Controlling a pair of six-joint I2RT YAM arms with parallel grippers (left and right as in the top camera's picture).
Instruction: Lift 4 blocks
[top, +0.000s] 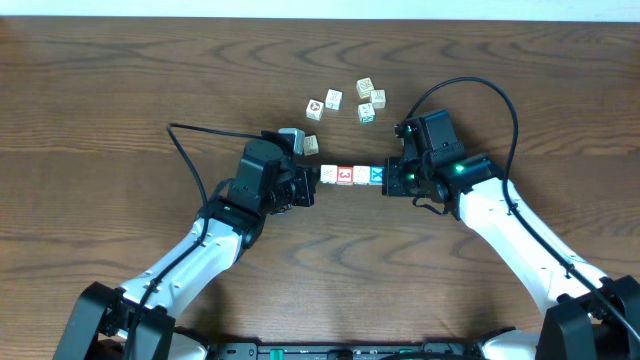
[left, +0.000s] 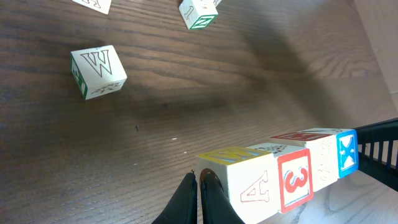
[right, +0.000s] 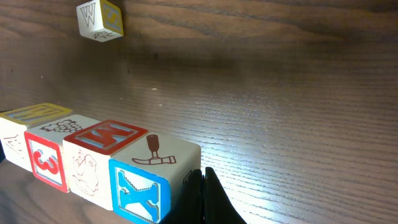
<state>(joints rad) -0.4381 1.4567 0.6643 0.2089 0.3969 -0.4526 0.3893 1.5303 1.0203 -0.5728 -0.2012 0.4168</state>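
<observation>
1. Squeezing in from both ends, the left gripper (top: 310, 182) and right gripper (top: 389, 178) had the row trapped mid-table (top: 120, 80): A block (top: 328, 175), 3 block (top: 345, 175), M block (top: 362, 175), X block (top: 377, 176), face to face in one line.
2. Left jaws were closed right up with nothing between them, the joined tips butted against the A block's outer face.
3. Right jaws told the same story: closed tight and empty, tips pressed on the X block's end.
4. Was the row off the wood or resting on it? It was off the wood, held up between the two grippers' tips.
5. The danger was that only end pressure held this. The middle two hung on friction alone, so if the arms rose unevenly or eased apart, the 3 and M blocks would drop out.
6. Narrow tips sitting off-centre could also let an end block twist and buckle the line.
7. The loose cubes (top: 366, 98) sat well apart behind.
</observation>
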